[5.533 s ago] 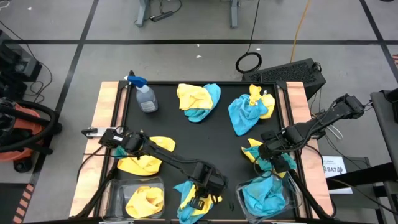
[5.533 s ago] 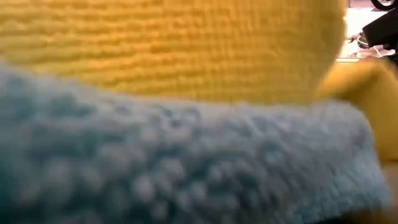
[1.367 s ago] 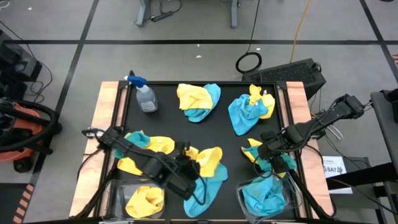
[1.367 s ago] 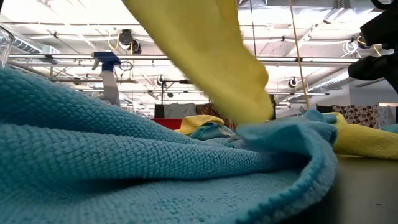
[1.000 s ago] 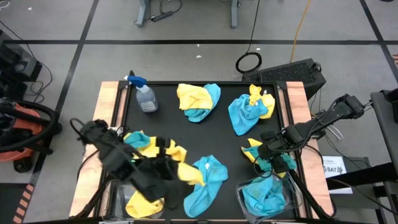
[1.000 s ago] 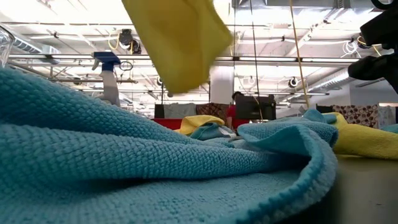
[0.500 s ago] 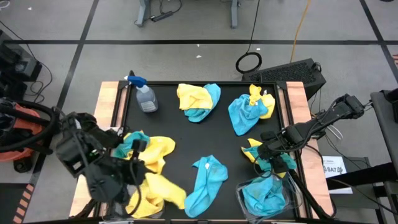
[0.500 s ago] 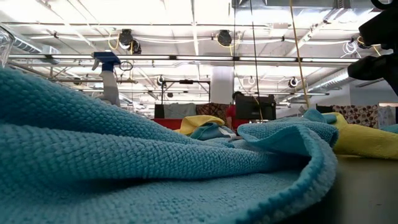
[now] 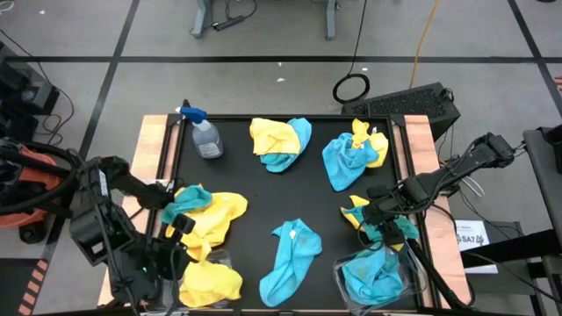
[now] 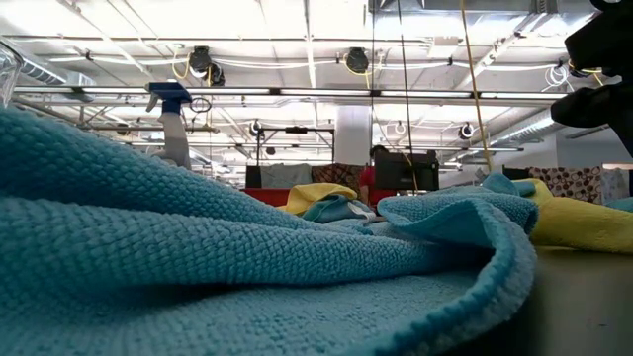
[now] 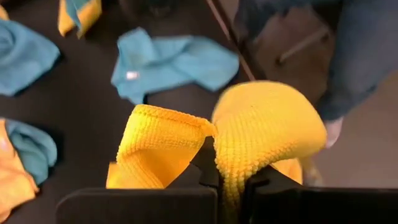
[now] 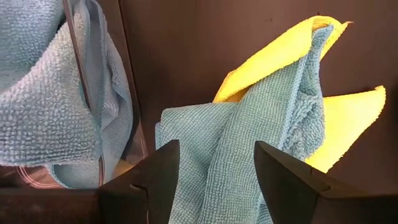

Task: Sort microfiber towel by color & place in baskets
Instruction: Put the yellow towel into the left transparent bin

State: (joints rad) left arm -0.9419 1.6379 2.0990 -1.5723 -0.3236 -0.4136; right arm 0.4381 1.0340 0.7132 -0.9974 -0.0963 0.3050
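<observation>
My left gripper [image 9: 178, 262] is at the table's near left, shut on a yellow towel [image 9: 211, 283] over the left basket [image 9: 167, 274]. A turquoise towel [image 9: 290, 254] lies spread on the mat and fills the lower half of the low view [image 10: 247, 267]. My right gripper [image 12: 211, 180] hangs open above a turquoise-and-yellow pile [image 9: 373, 219]; its fingers stand on either side of the turquoise cloth [image 12: 249, 149], and I cannot tell whether they touch it. The right basket [image 9: 413, 279] holds turquoise towels [image 9: 373, 276]. Mixed piles lie at the left [image 9: 206, 215] and at the far side [image 9: 281, 140], [image 9: 351, 154]. My left gripper pinches a fold of the yellow towel [image 11: 217, 146] between its two fingers. The cloth bulges out in a hump on each side of the fingers [image 11: 202, 171]. In the high view its free part [image 9: 215, 285] lies over the left basket; whether it rests there I cannot tell.
A clear spray bottle with a blue trigger [image 9: 204, 136] stands at the far left corner of the black mat [image 9: 263, 197]. Wooden strips edge the table on both sides [image 9: 145, 158]. A person's leg in jeans [image 11: 367, 56] shows beyond the table in the left wrist view.
My left gripper has carried the yellow towel from the table's middle toward the near left corner, lifting it off the turquoise towel, and now holds it over the left basket. The turquoise towel now lies spread on the mat.
</observation>
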